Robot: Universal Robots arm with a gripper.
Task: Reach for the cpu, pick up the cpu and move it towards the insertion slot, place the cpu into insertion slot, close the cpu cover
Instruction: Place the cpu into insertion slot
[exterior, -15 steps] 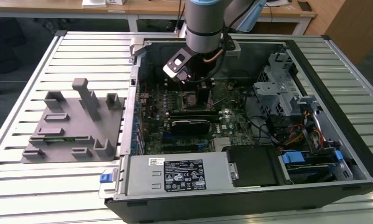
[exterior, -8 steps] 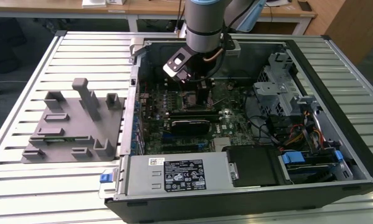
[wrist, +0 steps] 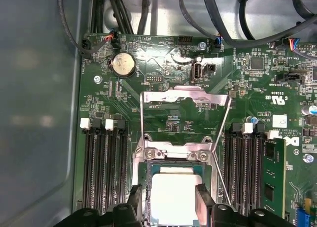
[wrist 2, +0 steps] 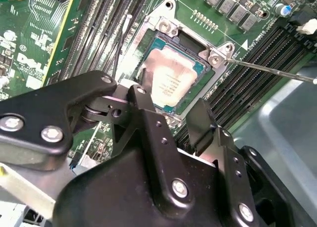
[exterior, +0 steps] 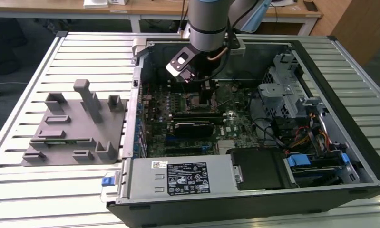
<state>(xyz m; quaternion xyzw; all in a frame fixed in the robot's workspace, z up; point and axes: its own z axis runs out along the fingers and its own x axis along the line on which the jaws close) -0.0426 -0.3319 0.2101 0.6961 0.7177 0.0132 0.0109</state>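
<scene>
Ribbed grey desk (exterior: 24, 190) panels carried an open computer case (exterior: 367, 156), with a wooden bench across the far side of the room. On the desk at the exterior view's left lay a grey fixture block (exterior: 75, 128) with upright posts. Inside the case sat the green motherboard (exterior: 237, 126), a black heatsink block (exterior: 193, 128) and a power supply (exterior: 177, 178) at the near edge.

The arm (exterior: 209, 23) reached down from the far side, and the tool (exterior: 208, 97) hung just above the insertion slot (exterior: 193, 100), left of the drive cage (exterior: 285, 90).

In both wrist views the cpu (wrist 2: 171, 78) (wrist: 173, 195) lay flat in the insertion slot (wrist 2: 148, 44) (wrist: 141, 175), its silvery top facing up and framed by the socket's metal rim. The tool (wrist 2: 171, 108) (wrist: 168, 200) stood open, its two black fingers (wrist 2: 141, 103) (wrist: 205, 200) straddling the chip on opposite edges; whether the pads touched the chip could not be told.

The cpu cover (wrist: 185, 96) was swung up and back, lying open on the far side of the socket in the first wrist view, with the thin wire lever (wrist: 223, 133) raised beside it. In the second wrist view the lever (wrist 2: 270, 71) ran out over the long black memory slots (wrist 2: 247, 83)
</scene>
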